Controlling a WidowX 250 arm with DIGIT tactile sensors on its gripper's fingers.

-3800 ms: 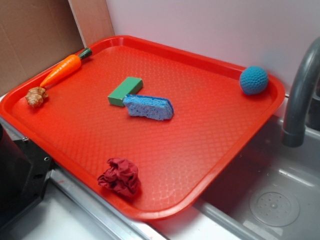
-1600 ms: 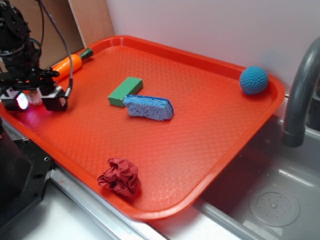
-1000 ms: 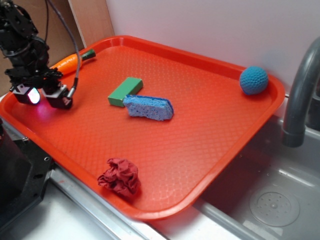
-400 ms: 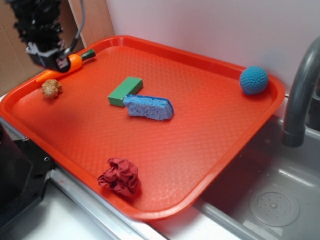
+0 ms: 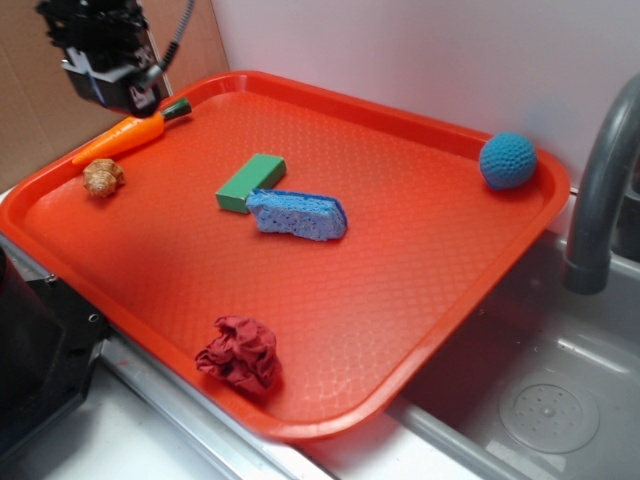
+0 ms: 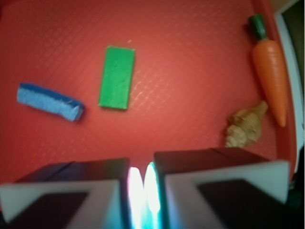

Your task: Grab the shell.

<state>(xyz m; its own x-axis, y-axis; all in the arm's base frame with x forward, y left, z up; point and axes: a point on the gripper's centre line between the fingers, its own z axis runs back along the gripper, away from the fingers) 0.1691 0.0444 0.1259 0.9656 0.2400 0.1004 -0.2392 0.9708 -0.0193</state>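
Note:
The shell [image 5: 103, 178], small, tan and ridged, lies on the red tray [image 5: 400, 260] near its left rim, just below the tip of the orange toy carrot [image 5: 125, 135]. My gripper [image 5: 135, 98] hangs in the air above the carrot, up and behind the shell and not touching it. In the wrist view the shell [image 6: 246, 128] lies ahead and to the right of my gripper [image 6: 141, 167], beside the carrot [image 6: 271, 81]. The jaws stand almost together with only a thin bright slit between them and nothing held.
A green block [image 5: 250, 182] and a blue sponge [image 5: 297, 214] lie mid-tray. A blue crocheted ball [image 5: 507, 160] sits at the far right corner and a dark red wad of cloth [image 5: 238, 352] near the front edge. A grey faucet [image 5: 600, 190] and sink [image 5: 548, 410] are to the right.
My gripper came down shut over the shell at the tray's left, then rose up and back without it. The shell now lies slightly farther right and back than at first.

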